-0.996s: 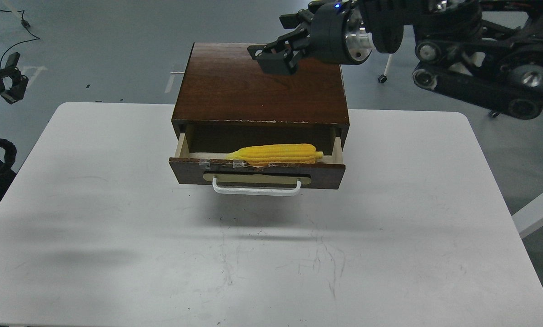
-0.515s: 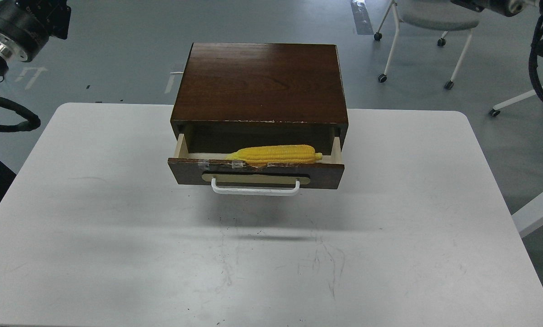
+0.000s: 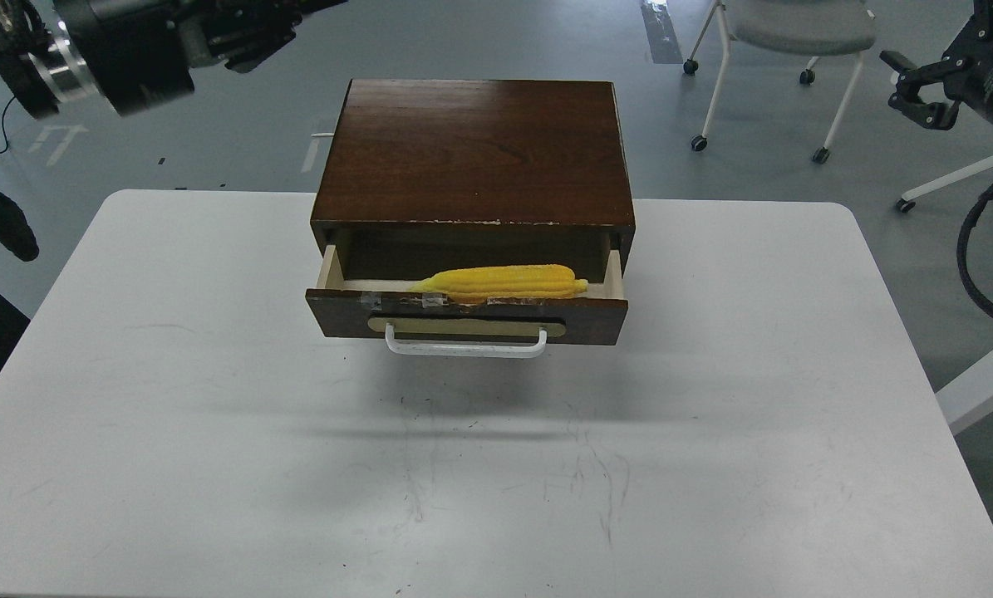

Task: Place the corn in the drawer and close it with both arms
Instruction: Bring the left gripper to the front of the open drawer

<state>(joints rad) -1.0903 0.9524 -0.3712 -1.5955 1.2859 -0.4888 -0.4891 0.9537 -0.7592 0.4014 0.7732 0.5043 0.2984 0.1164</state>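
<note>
At the table's (image 3: pixel 213 415) far edge, the corn (image 3: pixel 503 281) lies inside the drawer (image 3: pixel 466 315), which still stands pulled out; only closing remains. The left gripper (image 3: pixel 251 37) hangs high beyond the far-left corner, its finger state unclear; the right gripper (image 3: pixel 916 90), fingers apart, hovers off the far-right corner.

White scuffed table (image 3: pixel 213 399); dark wooden cabinet (image 3: pixel 475 149) directly on its far middle
</note>
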